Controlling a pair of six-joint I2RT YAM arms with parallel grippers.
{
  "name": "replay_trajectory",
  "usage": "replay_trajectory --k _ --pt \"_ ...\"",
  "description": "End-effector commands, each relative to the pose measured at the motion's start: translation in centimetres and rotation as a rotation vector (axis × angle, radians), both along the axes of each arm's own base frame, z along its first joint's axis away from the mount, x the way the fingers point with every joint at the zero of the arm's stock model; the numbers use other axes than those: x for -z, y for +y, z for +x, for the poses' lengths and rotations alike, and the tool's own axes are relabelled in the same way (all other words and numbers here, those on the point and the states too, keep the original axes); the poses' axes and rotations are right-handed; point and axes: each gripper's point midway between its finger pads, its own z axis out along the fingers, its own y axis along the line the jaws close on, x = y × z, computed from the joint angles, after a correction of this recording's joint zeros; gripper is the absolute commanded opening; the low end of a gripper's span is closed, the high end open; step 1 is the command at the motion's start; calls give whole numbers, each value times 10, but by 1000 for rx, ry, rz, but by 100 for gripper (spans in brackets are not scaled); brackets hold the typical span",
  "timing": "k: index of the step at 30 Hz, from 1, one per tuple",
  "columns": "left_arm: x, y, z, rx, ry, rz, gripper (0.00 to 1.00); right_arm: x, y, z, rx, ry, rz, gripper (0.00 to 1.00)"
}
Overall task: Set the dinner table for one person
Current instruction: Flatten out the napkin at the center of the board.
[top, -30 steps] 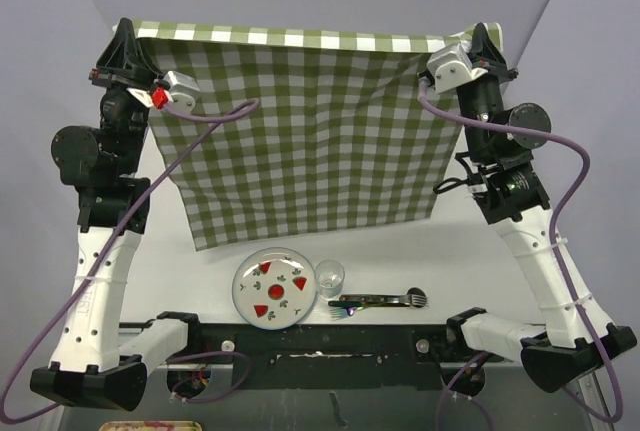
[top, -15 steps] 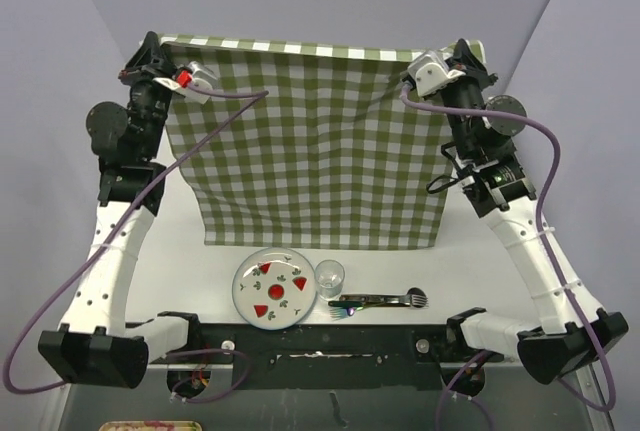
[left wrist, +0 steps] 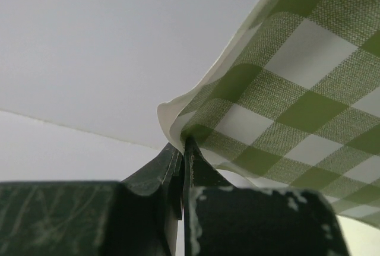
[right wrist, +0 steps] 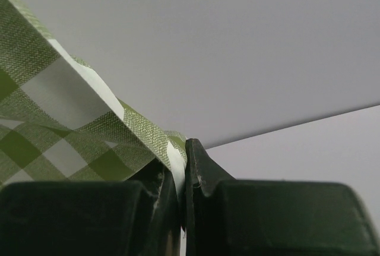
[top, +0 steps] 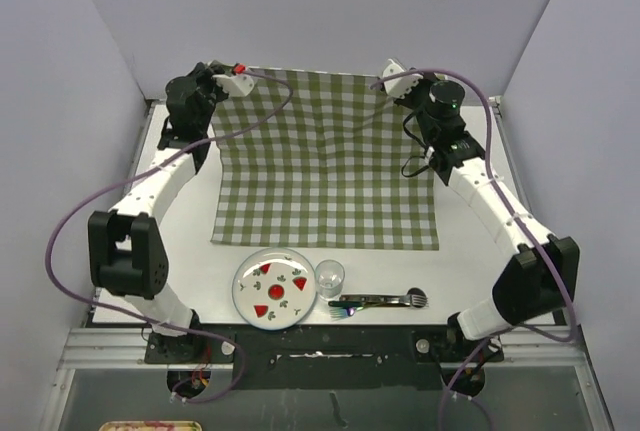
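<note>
Green and white squares fill the middle of the scene: a green-and-white checked cloth (top: 325,166) now lies with only its near part on the large flat white dinner table (top: 470,251), its far part still held up in the air. A second ago it hung high like a curtain.

At far left, the left gripper (top: 212,81) has come down towards the back wall but is still high. Its jaws are pressed together, pinching the cloth's far left corner. At far right, the right gripper (top: 402,86) has come down the same way, its jaws clamped on the far right corner. Both held corners are still high above the table.

Along the near edge, unmoved and clear of the cloth, sit a round white plate with red wedges (top: 273,288), a small clear glass (top: 330,275) and dark iridescent metal cutlery (top: 380,301).
</note>
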Motion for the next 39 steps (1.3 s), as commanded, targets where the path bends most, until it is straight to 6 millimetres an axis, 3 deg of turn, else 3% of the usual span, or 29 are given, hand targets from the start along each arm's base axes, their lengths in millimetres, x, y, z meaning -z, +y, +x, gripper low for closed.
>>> replay_trajectory --k 1,7,12,17,32,39 --pt "-47 18 20 -106 -158 10 0 -37 -30 11 116 -103 81 0" --pt "-15 10 63 -113 -119 10 0 -6 -30 42 137 -51 87 0" --pt "11 -1 86 -96 -91 23 0 16 -30 64 154 -20 85 0" --pt "30 0 107 -117 -73 20 0 33 -26 86 163 -5 93 0" --pt "75 -11 148 -98 -67 -6 0 88 -30 146 228 28 98 0" --pt "115 -13 166 -133 -6 -30 0 113 -29 164 256 58 94 0"
